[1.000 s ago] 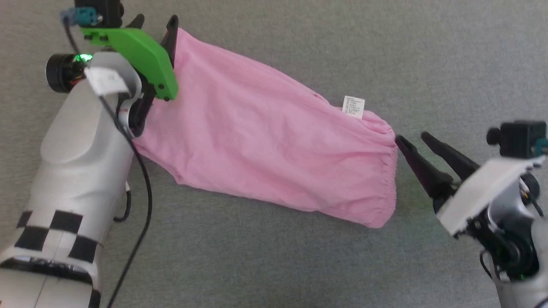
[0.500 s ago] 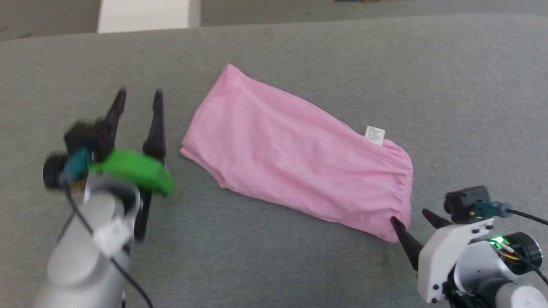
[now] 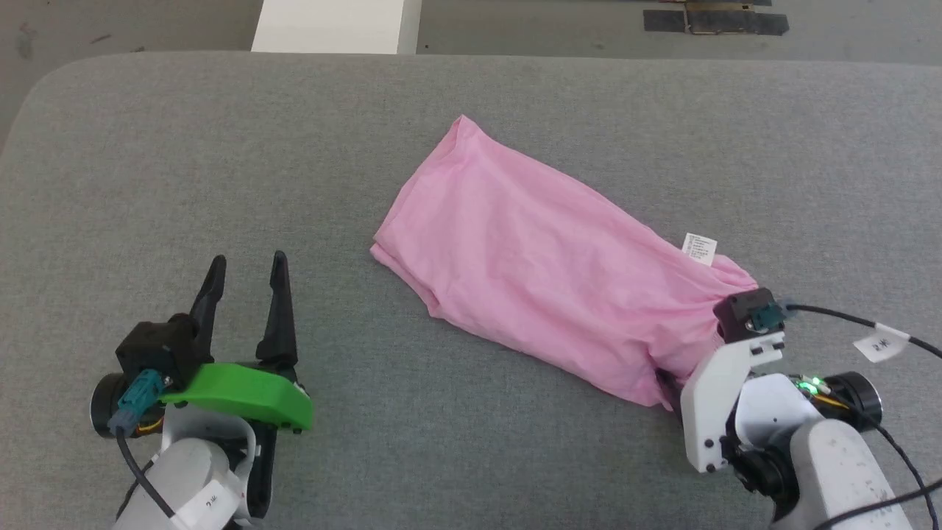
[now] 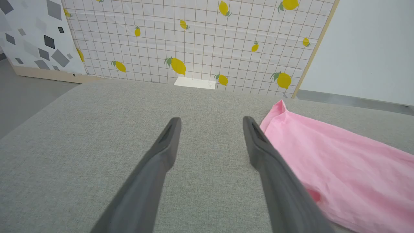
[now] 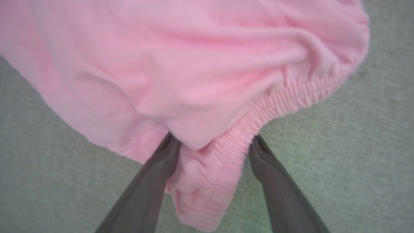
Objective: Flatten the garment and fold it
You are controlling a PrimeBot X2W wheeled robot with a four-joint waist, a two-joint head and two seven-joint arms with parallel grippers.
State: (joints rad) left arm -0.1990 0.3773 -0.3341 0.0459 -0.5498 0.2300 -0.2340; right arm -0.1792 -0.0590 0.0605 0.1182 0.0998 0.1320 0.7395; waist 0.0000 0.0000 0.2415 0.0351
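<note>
I see the garment (image 3: 544, 287) lying aslant on the grey desk (image 3: 515, 96), my right gripper (image 5: 213, 139) with jaws spread astride its gathered edge, my left gripper (image 3: 248, 261) with jaws likewise spread, clear of the cloth.

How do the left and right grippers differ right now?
The left gripper sits over bare grey cushion, clear of the garment; the right gripper straddles the garment's gathered edge, cloth bunched between its fingers. The left gripper carries a green mount, the right gripper a white mount. Both stand open, neither clamped on cloth.
</note>
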